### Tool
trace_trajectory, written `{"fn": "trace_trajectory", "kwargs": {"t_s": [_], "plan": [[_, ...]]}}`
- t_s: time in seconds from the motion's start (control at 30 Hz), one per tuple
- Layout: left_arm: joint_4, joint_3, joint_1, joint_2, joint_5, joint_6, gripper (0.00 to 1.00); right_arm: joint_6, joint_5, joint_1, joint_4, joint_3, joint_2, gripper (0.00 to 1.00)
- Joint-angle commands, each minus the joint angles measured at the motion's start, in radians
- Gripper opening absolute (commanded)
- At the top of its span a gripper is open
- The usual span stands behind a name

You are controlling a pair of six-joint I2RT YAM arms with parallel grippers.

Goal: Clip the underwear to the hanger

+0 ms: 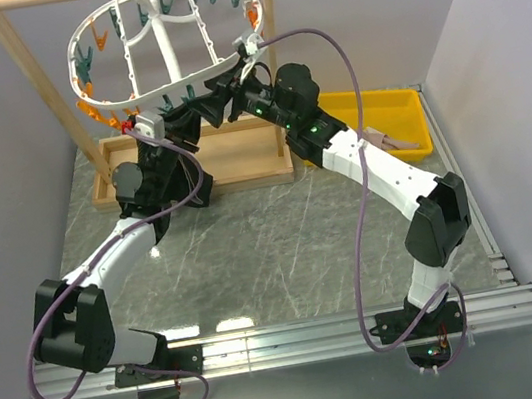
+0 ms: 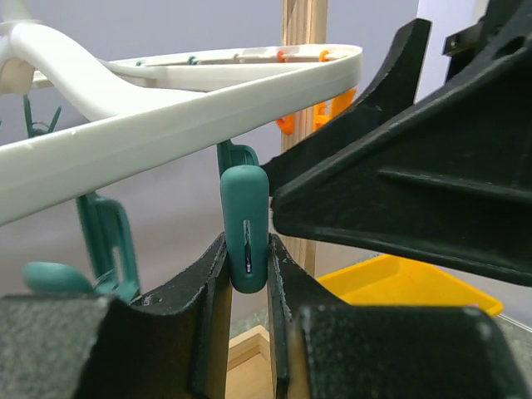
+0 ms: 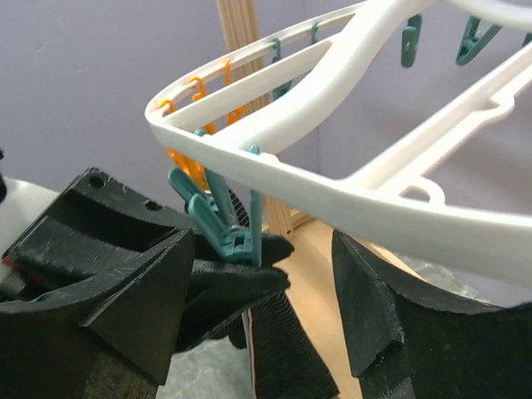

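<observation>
Left gripper [image 2: 247, 249] is clenched on a teal peg [image 2: 243, 195], probably to steady or work it for the cloth. The right gripper [image 3: 264, 283] stands released, its fingers wide apart either side of that peg, likely ready to feed fabric in. Above both runs the hanger [image 2: 166, 125] rim, hung from the wooden frame [image 1: 35, 84]. The underwear cannot be told from the black fingers and is not visibly clipped.

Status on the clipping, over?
Left end effector shut on teal peg. Right end effector open. Underwear hangs below peg, clip unclear. Hanger close overhead.
</observation>
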Motion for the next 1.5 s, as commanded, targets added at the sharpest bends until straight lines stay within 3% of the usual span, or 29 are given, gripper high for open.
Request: {"fn": "trace_trajectory", "kwargs": {"t_s": [0.0, 0.33, 0.5, 0.73, 0.77, 0.87, 1.07, 1.27, 1.4, 1.47], "plan": [[0.013, -0.014, -0.012, -0.04, 0.113, 0.029, 0.04, 0.01, -0.012, 0.008, 0.068, 0.068, 0.012, 0.74], [0.011, -0.012, -0.012, -0.039, 0.131, 0.035, 0.04, 0.03, 0.002, 0.028, 0.079, 0.113, 0.054, 0.74], [0.01, -0.014, -0.011, -0.039, 0.137, 0.035, 0.04, 0.039, 0.017, 0.03, 0.076, 0.139, 0.074, 0.65], [-0.004, -0.02, -0.011, -0.05, 0.14, 0.044, 0.05, 0.082, 0.055, 0.03, 0.075, 0.156, 0.08, 0.36], [-0.009, -0.021, -0.011, -0.053, 0.142, 0.047, 0.06, 0.088, 0.055, 0.03, 0.076, 0.154, 0.08, 0.22], [-0.016, -0.026, -0.011, -0.059, 0.137, 0.049, 0.15, 0.105, 0.06, 0.028, 0.079, 0.153, 0.075, 0.0], [-0.041, -0.028, -0.011, -0.073, 0.11, 0.047, 0.35, 0.136, 0.075, 0.024, 0.073, 0.151, 0.072, 0.0], [-0.139, -0.038, 0.006, -0.134, 0.107, 0.058, 0.44, 0.148, 0.095, 0.024, 0.059, 0.151, 0.072, 0.0], [-0.311, -0.052, 0.032, -0.224, 0.188, 0.121, 0.48, 0.147, 0.108, 0.024, 0.041, 0.151, 0.069, 0.0], [-0.482, -0.04, 0.04, -0.279, 0.249, 0.174, 0.5, 0.145, 0.12, 0.024, 0.039, 0.15, 0.071, 0.0]]}}
